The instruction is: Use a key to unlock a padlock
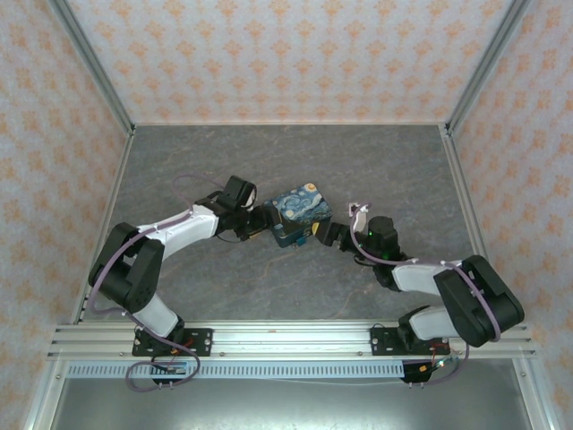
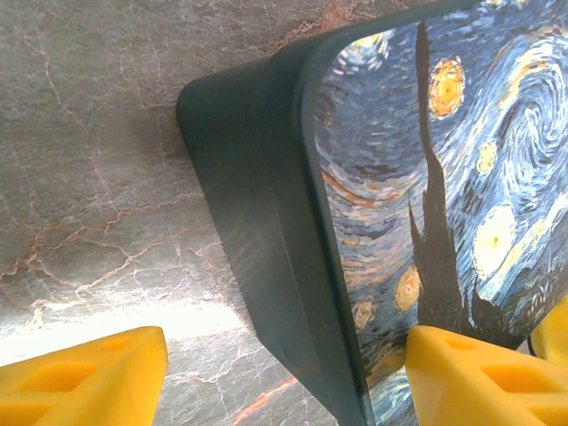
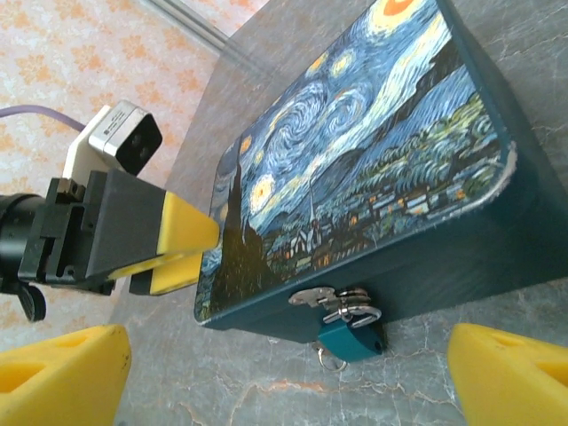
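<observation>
Box: starry-night print on the lid and dark teal sides; it sits mid-table on the grey marble table, between the 2 grippers.
Padlock: a small teal body hanging from a silver hasp on the box's front side, facing the right wrist camera.
Silver piece: it pokes out just under the padlock and is too small to identify.
Left gripper: jaws part open at the box's left end. 1 yellow finger is at the lid edge, the other is clear of the side, and nothing is clamped.
Right gripper: jaws spread wide and empty, close in front of the padlock.
</observation>
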